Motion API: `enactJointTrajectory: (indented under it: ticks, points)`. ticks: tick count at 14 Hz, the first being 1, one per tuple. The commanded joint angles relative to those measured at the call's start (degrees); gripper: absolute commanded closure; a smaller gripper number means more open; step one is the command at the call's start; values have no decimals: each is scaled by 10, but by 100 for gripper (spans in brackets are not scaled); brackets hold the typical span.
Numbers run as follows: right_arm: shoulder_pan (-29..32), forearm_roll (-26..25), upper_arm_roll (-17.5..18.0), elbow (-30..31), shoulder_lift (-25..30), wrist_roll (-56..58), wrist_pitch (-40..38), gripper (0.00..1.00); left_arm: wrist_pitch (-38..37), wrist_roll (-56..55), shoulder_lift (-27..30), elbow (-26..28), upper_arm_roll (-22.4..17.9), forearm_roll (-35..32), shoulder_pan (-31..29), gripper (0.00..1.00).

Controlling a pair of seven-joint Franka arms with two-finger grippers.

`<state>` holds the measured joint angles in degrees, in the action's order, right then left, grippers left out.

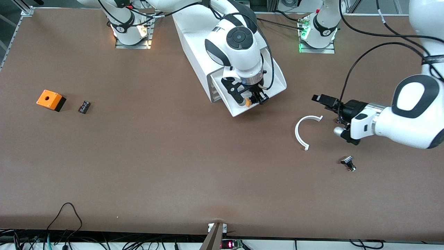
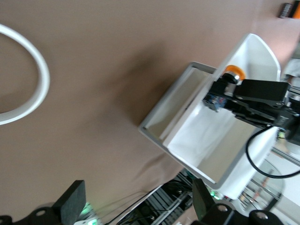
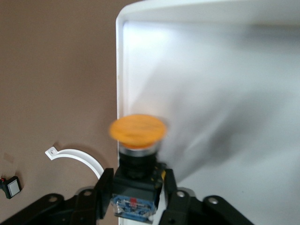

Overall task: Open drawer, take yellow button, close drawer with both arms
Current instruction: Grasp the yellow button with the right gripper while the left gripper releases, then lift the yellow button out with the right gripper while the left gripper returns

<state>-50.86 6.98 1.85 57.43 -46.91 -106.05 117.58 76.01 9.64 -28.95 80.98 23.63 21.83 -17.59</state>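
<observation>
Right gripper (image 1: 255,99) is clamped on the button (image 1: 247,102), just above the pulled-out drawer (image 1: 274,88), near the drawer's front edge. Left gripper (image 1: 329,111) is spread wide, holding nothing, over the table by the white ring piece (image 1: 301,131), toward the left arm's end.

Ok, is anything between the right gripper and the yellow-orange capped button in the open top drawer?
Nothing visible. The right gripper is shut on the black body of the yellow-orange capped push button, over the pulled-out white top tray drawer. The left gripper is open, over the table beside the white curved strip, clear of the drawer.
</observation>
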Motion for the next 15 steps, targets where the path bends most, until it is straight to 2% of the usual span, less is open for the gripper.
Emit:
enactJointTrajectory:
  ticks: [1, 3, 5, 7, 9, 12, 14, 15]
  points:
    - [-3, -6, -4, -14, 1, -6, -33, 100, -31, -45, 14, -53, 6, -69, 8, 0]
    - [2, -2, -2, -18, 22, -6, -55, 100, -48, -53, 14, -92, 9, -151, 27, 0]
    - [16, 0, 0, -17, 48, 1, -82, 100, -61, -52, 23, -113, 9, -266, 66, 0]
    - [35, 1, 2, -17, 71, 56, -109, 100, -62, -51, 21, -136, 6, -317, 78, 0]
    - [59, 2, 2, -17, 83, 131, -128, 100, -56, -45, 13, -159, 4, -314, 76, 0]
    - [122, 38, 1, -15, 110, 274, -181, 100, -33, -70, 13, -149, 4, -300, 70, 0]
    - [163, 42, -1, -14, 128, 373, -236, 100, 28, -122, 41, -77, 4, -234, 42, 0]
    - [183, 41, -3, -14, 132, 425, -265, 100, 63, -131, 62, -35, 5, -227, 35, 0]
